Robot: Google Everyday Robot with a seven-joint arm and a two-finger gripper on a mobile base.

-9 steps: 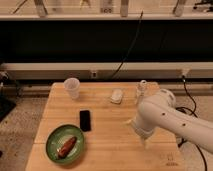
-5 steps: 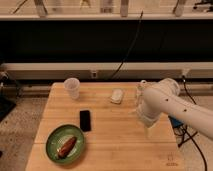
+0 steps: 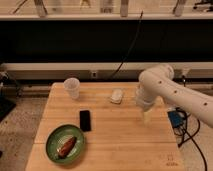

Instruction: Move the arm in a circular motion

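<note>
Wooden table [image 3: 125, 135], dark wall [image 3: 75, 42], perhaps speckled floor [image 3: 20, 120]

Arm [image 3: 172, 90] reaches over table [image 3: 120, 147]; tool [image 3: 146, 118] points down, right of phone [image 3: 85, 120].

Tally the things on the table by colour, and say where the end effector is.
White: 2, the cup and a small object.
Black: 1, the phone.
Green: 1, the plate.
Brown: 1, the food on the plate.
Clear: 1, a small bottle or glass.
Total: 6.
The end effector hangs over the table's right side.
</note>
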